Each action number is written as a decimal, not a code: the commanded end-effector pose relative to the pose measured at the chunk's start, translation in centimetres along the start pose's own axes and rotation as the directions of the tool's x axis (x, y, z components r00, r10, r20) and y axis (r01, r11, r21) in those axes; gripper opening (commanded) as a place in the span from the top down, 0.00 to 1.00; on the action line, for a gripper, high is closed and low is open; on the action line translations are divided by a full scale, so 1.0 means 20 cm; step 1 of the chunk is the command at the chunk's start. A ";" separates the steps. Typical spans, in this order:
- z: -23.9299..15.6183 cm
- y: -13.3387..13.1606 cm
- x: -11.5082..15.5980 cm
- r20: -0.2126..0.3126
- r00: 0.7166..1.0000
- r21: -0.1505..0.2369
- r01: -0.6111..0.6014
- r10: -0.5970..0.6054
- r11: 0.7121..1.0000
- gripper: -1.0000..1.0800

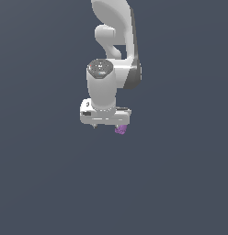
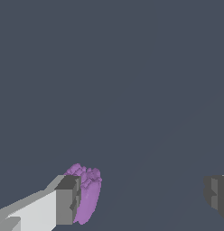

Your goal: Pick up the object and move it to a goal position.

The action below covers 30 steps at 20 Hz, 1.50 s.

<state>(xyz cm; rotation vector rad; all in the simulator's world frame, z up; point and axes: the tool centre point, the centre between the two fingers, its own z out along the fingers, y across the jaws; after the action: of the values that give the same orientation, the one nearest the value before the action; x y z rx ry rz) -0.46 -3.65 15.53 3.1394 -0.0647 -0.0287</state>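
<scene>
The desk (image 1: 42,183) fills both views as one flat, dark grey-blue surface with no edge or corner inside either picture, so nothing can be placed against its borders. Over it, in the exterior view, stands the white Panda arm (image 1: 113,27), coming down from the top of the picture through a rounded elbow and a grey-shaded joint into a thick upright wrist with a dark round cap. Below the wrist sits the wide white body of the end effector (image 1: 107,125), a flat horizontal bar with two short dark fingertips poking out underneath it, one near each end. The fingers are spread wide: in the wrist view one grey pad (image 2: 68,200) at the end of its white finger shows on one side and the other grey pad (image 2: 217,195) on the far side, with a broad stretch of bare desk between them, so the end effector is released and clamps nothing. The object (image 1: 120,130) is a tiny purple lump, far narrower than the end effector's bar, seen in the exterior view just under the bar's end toward the exterior view's right. In the wrist view the object (image 2: 88,193) appears as a bumpy purple slab lying beyond the nearer pad and partly hidden behind it, well apart from the other pad.
</scene>
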 end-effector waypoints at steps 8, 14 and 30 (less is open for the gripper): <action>0.09 -0.10 -0.08 -0.004 0.998 0.001 -0.059 0.059 0.998 0.04; 0.20 -0.22 -0.20 -0.010 0.991 0.002 -0.137 0.137 0.991 0.04; 0.34 -0.37 -0.39 -0.017 0.969 0.006 -0.247 0.247 0.969 0.04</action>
<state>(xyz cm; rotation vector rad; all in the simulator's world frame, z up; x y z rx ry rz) -8.08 3.94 9.00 3.1091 -0.4500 -0.0012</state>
